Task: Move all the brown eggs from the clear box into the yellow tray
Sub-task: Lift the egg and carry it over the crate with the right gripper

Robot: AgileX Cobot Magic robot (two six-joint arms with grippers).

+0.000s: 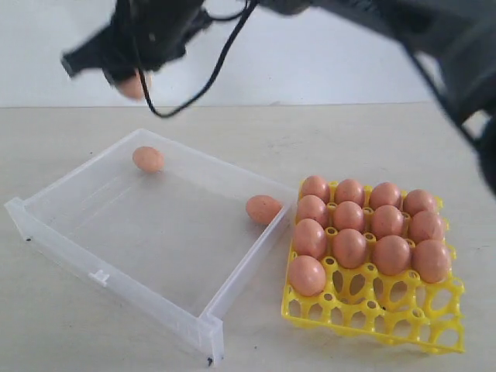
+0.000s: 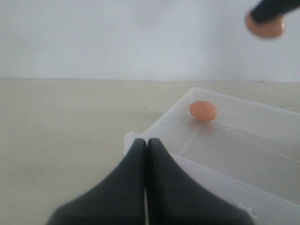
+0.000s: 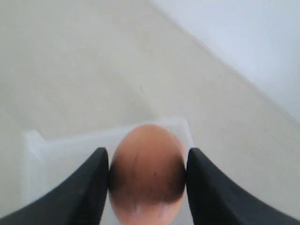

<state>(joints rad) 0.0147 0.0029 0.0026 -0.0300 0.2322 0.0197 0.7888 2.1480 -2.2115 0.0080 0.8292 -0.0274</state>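
Note:
My right gripper (image 1: 130, 81) hangs high over the far left of the clear box (image 1: 116, 267), shut on a brown egg (image 3: 146, 173) held between both fingers (image 3: 89, 187). Two brown eggs remain in the box: one (image 1: 148, 159) near its far wall and one (image 1: 263, 209) against its right wall. The yellow tray (image 1: 372, 314) to the right holds several brown eggs (image 1: 350, 248) in its far rows; its near row of cells shows bare. My left gripper (image 2: 146, 143) is shut with nothing in it, held up in front of the box, and is not seen in the exterior view.
A black cable (image 1: 203, 81) loops down from the right arm above the box. The right arm's dark body (image 1: 465, 70) crosses the upper right above the tray. Pale tabletop (image 1: 70, 333) surrounds the box and tray, with a white wall (image 1: 310, 62) behind.

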